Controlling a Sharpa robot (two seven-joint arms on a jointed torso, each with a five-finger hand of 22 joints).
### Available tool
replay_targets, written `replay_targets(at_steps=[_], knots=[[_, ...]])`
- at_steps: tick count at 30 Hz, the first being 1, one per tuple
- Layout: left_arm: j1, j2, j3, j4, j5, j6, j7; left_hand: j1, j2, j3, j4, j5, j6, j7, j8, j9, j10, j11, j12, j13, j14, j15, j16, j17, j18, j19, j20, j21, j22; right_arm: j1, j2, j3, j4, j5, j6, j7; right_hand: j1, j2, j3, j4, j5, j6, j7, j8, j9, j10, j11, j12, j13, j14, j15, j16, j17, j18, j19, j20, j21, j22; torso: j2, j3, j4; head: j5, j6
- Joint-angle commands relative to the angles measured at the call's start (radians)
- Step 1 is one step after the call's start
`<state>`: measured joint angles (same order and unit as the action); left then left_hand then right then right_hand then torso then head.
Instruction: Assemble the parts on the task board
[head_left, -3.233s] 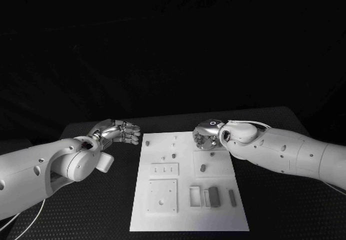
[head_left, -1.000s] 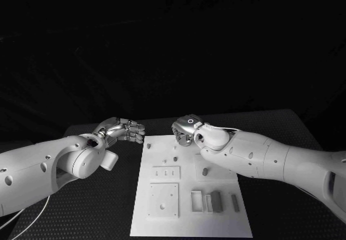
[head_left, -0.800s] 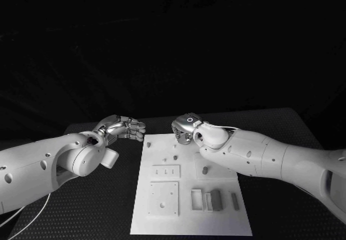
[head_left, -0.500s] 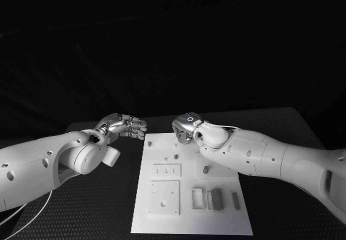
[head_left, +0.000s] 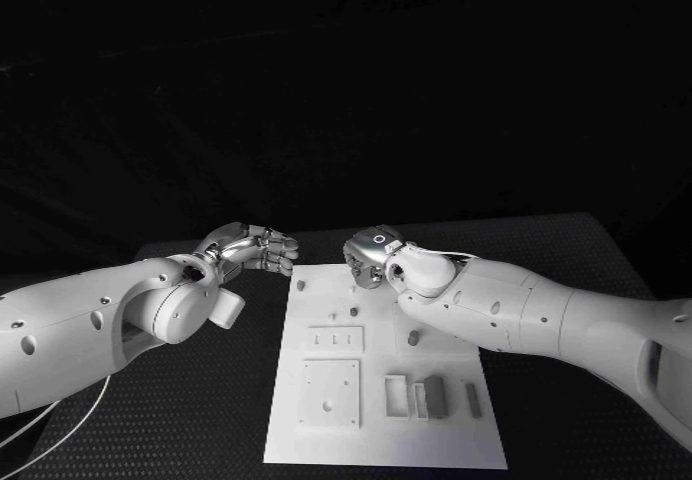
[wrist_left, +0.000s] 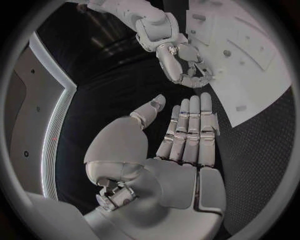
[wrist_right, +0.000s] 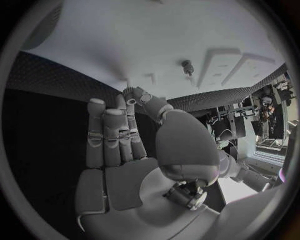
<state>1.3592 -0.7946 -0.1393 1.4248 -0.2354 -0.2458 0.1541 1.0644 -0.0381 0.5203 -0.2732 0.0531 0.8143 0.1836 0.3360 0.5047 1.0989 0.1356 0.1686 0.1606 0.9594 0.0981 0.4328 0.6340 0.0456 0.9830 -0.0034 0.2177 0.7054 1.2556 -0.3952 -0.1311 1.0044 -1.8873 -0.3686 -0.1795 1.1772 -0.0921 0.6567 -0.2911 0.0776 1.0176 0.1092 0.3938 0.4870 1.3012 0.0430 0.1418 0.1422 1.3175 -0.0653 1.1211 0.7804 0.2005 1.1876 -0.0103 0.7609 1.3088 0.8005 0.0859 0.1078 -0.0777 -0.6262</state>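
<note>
The white task board (head_left: 329, 425) lies lengthwise in the middle of the black table. Small pegs (head_left: 413, 338) stand in its far half, and dark grey bars (head_left: 436, 397) lie by slots near its front right. My left hand (head_left: 257, 248) hovers just off the board's far left corner, fingers side by side and loosely bent, holding nothing (wrist_left: 184, 145). My right hand (head_left: 371, 258) hangs over the board's far edge, fingers together and thumb tip close to them (wrist_right: 119, 140), with a small knurled part held between. A peg (wrist_right: 187, 65) stands on the board (wrist_right: 156, 40) on the near side of that hand.
A raised square plate (head_left: 327, 392) and a small plate with three slots (head_left: 333, 340) sit on the board's left half. My right forearm (head_left: 548, 320) crosses above the board's right side. Black table (head_left: 173, 420) stretches on both sides of the board.
My right hand has moved left along the board's far end and is still moving slowly. My left hand has crept right, towards the board's far left corner.
</note>
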Motion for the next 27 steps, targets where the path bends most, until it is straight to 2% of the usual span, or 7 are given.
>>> replay_targets(at_steps=[1,4,15,24,27], knots=[[0.002,0.003,0.001,0.004,-0.004,0.012,0.008,-0.007,-0.002,-0.001,0.003,0.0,0.003,0.004,-0.005,-0.001,0.009,0.001,-0.004,0.001,0.008,0.002,-0.005,0.002,0.013,-0.001,0.003,0.0,0.001,-0.003,0.003,-0.003,-0.004,-0.013,0.028,0.007,0.008,0.012,0.007,-0.001,0.003,0.007,-0.002,0.006,0.002,0.063,-0.006,0.002,0.018,-0.006,-0.008,0.006,0.001,0.061,0.0,-0.004,0.006,0.025,0.0,-0.0004,0.0249,0.002,-0.001],[0.004,0.001,0.001,0.007,-0.004,0.013,0.008,-0.007,-0.002,-0.001,0.003,0.0,0.003,0.004,-0.005,-0.001,0.009,0.001,-0.004,0.001,0.008,0.002,-0.005,0.002,0.013,-0.001,0.003,0.0,0.001,-0.004,0.004,-0.004,-0.007,-0.013,0.038,-0.005,0.007,0.012,0.007,-0.001,0.003,0.007,-0.002,0.006,0.002,0.063,-0.006,0.002,0.018,-0.006,-0.008,0.007,0.0,0.061,-0.001,-0.004,0.007,0.025,0.001,-0.0014,0.0243,0.002,-0.002],[0.009,0.001,0.001,0.009,-0.005,0.013,0.008,-0.007,-0.003,-0.001,0.003,0.0,0.003,0.004,-0.006,-0.001,0.009,0.001,-0.005,0.002,0.008,0.002,-0.006,0.004,0.013,-0.001,0.003,0.0,0.002,-0.005,0.008,-0.005,-0.017,-0.019,0.05,-0.008,0.006,0.013,0.007,-0.001,0.003,0.006,-0.002,0.004,0.004,0.062,-0.006,0.0,0.019,-0.008,-0.008,0.008,0.0,0.061,-0.004,-0.004,0.01,0.024,0.003,-0.0008,0.023,0.006,-0.001],[0.012,0.001,0.001,0.011,-0.006,0.013,0.008,-0.007,-0.003,-0.001,0.003,0.0,0.003,0.004,-0.006,-0.001,0.009,0.001,-0.006,0.003,0.008,0.002,-0.007,0.005,0.013,-0.001,0.003,0.0,0.002,-0.006,0.017,-0.006,-0.028,-0.007,0.06,0.004,0.004,0.012,0.007,-0.001,0.003,0.004,-0.001,0.001,0.005,0.059,-0.004,-0.003,0.02,-0.012,-0.006,0.008,-0.003,0.061,-0.01,-0.002,0.013,0.024,0.004,-0.0023,0.0263,0.006,-0.002],[0.013,0.0,0.001,0.011,-0.006,0.012,0.007,-0.007,-0.003,-0.001,0.003,0.0,0.004,0.004,-0.006,-0.001,0.01,0.001,-0.006,0.003,0.008,0.002,-0.007,0.005,0.013,-0.001,0.004,-0.001,0.002,-0.006,0.018,-0.008,-0.031,-0.001,0.063,0.005,0.003,0.011,0.009,-0.001,0.003,-0.002,0.002,-0.005,0.006,0.052,-0.001,-0.009,0.021,-0.02,-0.003,0.005,-0.008,0.061,-0.02,0.001,0.013,0.023,0.004,-0.0016,0.0244,0.008,-0.003]])
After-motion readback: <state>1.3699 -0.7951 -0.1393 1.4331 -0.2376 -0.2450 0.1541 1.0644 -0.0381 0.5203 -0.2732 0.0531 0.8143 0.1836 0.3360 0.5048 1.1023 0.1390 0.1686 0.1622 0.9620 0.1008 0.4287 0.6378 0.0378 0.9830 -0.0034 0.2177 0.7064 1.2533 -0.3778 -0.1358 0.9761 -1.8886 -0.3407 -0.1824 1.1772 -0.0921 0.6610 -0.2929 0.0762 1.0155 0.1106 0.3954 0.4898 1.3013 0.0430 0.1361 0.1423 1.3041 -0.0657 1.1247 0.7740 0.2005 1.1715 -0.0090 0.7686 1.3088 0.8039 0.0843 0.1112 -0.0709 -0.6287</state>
